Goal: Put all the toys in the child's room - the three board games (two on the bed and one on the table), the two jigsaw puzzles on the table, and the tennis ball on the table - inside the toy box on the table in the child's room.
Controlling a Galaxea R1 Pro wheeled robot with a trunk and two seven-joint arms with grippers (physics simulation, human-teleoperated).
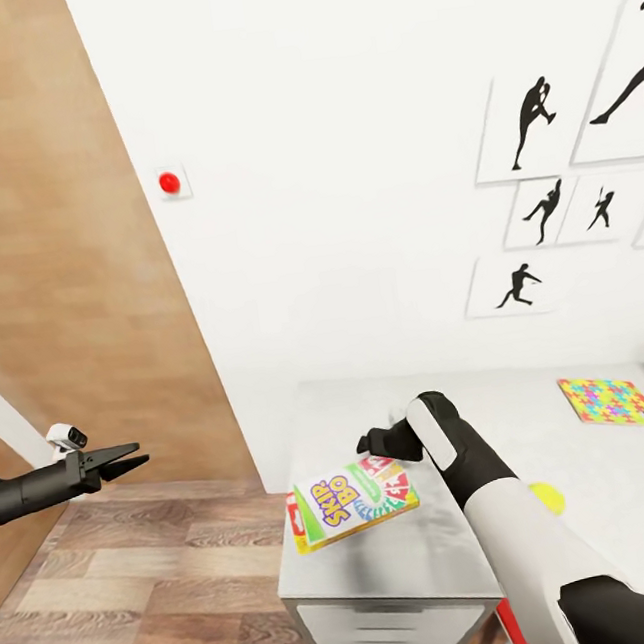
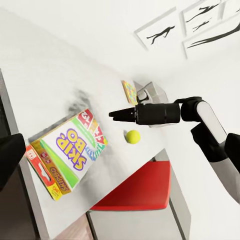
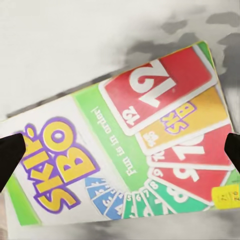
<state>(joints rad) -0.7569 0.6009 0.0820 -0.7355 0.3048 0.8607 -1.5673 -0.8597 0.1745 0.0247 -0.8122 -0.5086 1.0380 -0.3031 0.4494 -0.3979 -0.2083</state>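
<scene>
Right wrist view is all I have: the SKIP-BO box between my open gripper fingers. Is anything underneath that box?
Observer: No. The left wrist view shows the SKIP-BO box lying directly on the table.
Operator: Where is the tennis ball?
Observer: The tennis ball sits on the table to the right of the box, partly behind the right arm.
Operator: And the left gripper?
Observer: The left gripper hangs open over the wood floor, left of the table.
</scene>
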